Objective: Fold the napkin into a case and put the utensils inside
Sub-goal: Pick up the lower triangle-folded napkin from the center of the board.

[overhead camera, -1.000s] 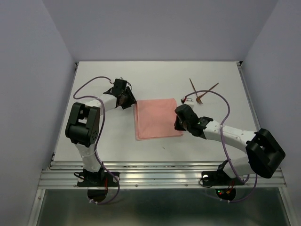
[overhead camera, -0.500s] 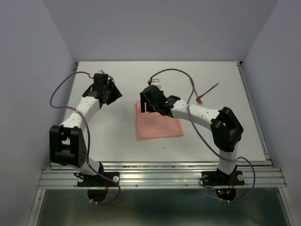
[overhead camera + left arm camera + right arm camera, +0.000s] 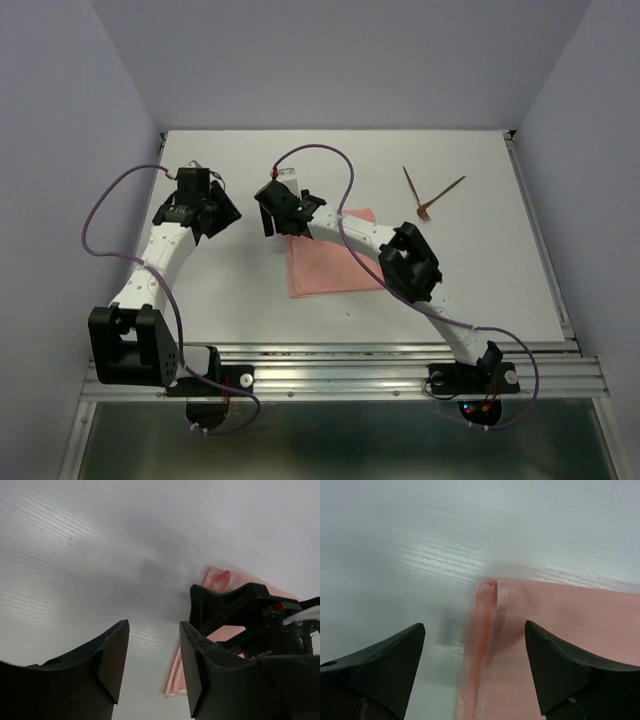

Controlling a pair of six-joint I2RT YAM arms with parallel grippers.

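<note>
The salmon-pink napkin (image 3: 335, 268) lies flat and folded in layers at the table's middle. My right gripper (image 3: 272, 222) hangs open over its far left corner. In the right wrist view that gripper (image 3: 475, 629) straddles the napkin's rolled left edge (image 3: 487, 630) with wide jaws and holds nothing. My left gripper (image 3: 224, 208) is open to the left of the napkin, over bare table. In the left wrist view, between its fingers (image 3: 152, 630), I see only table, with the napkin's near corner (image 3: 175, 682) beyond. The two utensils (image 3: 428, 194) lie crossed at the far right.
The white table (image 3: 470, 270) is walled on the left, back and right. In the left wrist view, the right gripper's black body (image 3: 240, 610) shows close by. Purple cables loop above both arms.
My right arm swung from the napkin's right edge across to its far left corner and its jaws opened wide. The left arm drew back to the left, away from the napkin.
</note>
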